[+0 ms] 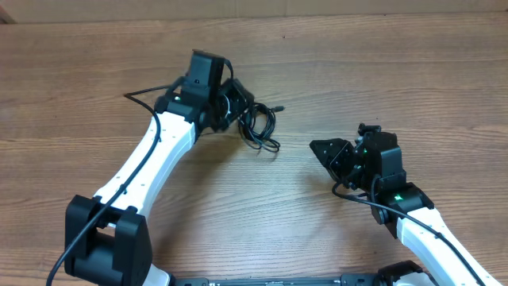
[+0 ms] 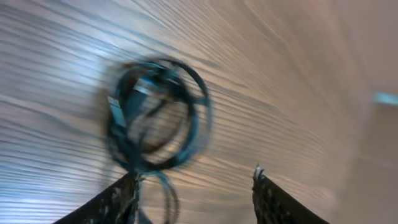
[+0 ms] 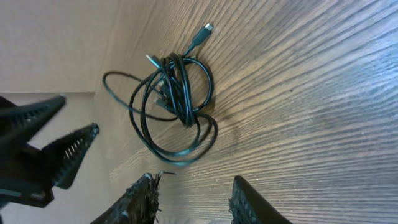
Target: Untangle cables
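Jaws of the left gripper (image 2: 196, 185) are spread, nothing held, well above the cables (image 1: 260, 127), bunched toward the far edge of the desk (image 1: 413, 63). One loose strand should be pinched, not the whole clump. Bundle is stretched far-to-near, plug (image 1: 278, 107) poking right. Right gripper (image 3: 194, 186) is released too, well apart.

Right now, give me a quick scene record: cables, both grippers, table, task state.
cables: one black bundle, loops tangled together, lying flat on the table
plug end: one sticks out of the bundle, free
left gripper: open, nothing between the fingers, well above the bundle; no contact
right gripper: open, empty, apart from the bundle and facing it
table: bare wood
task state: cables not yet separated
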Controlling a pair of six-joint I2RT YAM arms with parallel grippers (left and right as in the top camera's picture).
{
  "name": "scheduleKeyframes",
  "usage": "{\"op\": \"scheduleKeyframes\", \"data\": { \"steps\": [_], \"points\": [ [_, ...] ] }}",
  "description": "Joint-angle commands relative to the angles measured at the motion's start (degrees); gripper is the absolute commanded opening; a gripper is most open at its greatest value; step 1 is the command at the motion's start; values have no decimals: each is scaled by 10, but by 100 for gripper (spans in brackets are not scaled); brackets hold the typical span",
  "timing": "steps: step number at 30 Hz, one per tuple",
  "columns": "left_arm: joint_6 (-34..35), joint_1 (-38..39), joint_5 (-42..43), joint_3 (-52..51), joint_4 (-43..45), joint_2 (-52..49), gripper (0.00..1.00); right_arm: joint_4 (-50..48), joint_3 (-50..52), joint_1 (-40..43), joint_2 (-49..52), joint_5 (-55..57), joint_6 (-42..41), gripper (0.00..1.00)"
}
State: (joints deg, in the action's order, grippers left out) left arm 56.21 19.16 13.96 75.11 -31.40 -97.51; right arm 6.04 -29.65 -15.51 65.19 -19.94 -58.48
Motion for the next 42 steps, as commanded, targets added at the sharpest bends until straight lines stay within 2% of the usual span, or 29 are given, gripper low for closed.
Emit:
{"op": "scheduleKeyframes", "data": {
  "steps": [1, 5, 8, 11, 16, 17, 22, 24, 28, 29, 30, 31, 35, 38, 42],
  "points": [
    [-85, 7, -114, 10, -21, 10, 58, -3, 3, -3, -6, 21, 5, 40],
    [-84, 7, -146, 10, -44, 7, 60, -4, 3, -3, -6, 23, 5, 43],
    [-87, 8, -145, 10, -53, -3, 57, -4, 3, -3, -6, 23, 5, 45],
    [-132, 8, -137, 10, -48, -19, 56, -3, 3, -3, -6, 23, 5, 45],
    [-264, 8, -84, 10, 16, -40, 56, -2, 3, -3, -6, 23, 5, 46],
    [-317, 8, -63, 10, 46, -42, 61, -2, 3, -3, -6, 23, 5, 47],
    [-470, 8, -49, 10, 67, -44, 65, 2, 3, -3, -6, 23, 5, 48],
    [-504, 8, -49, 10, 62, -44, 68, 5, 3, -3, -6, 24, 5, 50],
    [-544, 7, -72, 10, 29, -44, 66, 5, 3, -3, -6, 23, 5, 51],
    [-545, 7, -93, 10, 21, -44, 71, 6, 3, -3, -6, 23, 5, 50],
    [-543, 4, -120, 10, 13, -44, 96, 6, 3, -3, -6, 23, 5, 50],
    [-534, 2, -137, 10, 8, -44, 100, 5, 3, -3, -6, 24, 5, 50],
    [-455, -20, -144, 10, -10, -44, 100, 5, 3, -3, -6, 37, 5, 51],
    [-382, -42, -104, 9, -24, -44, 100, 5, 3, -3, -6, 38, 5, 50],
    [-373, -58, -37, -6, -16, -45, 96, 5, 3, -3, -6, 41, 5, 51]
  ]
}}
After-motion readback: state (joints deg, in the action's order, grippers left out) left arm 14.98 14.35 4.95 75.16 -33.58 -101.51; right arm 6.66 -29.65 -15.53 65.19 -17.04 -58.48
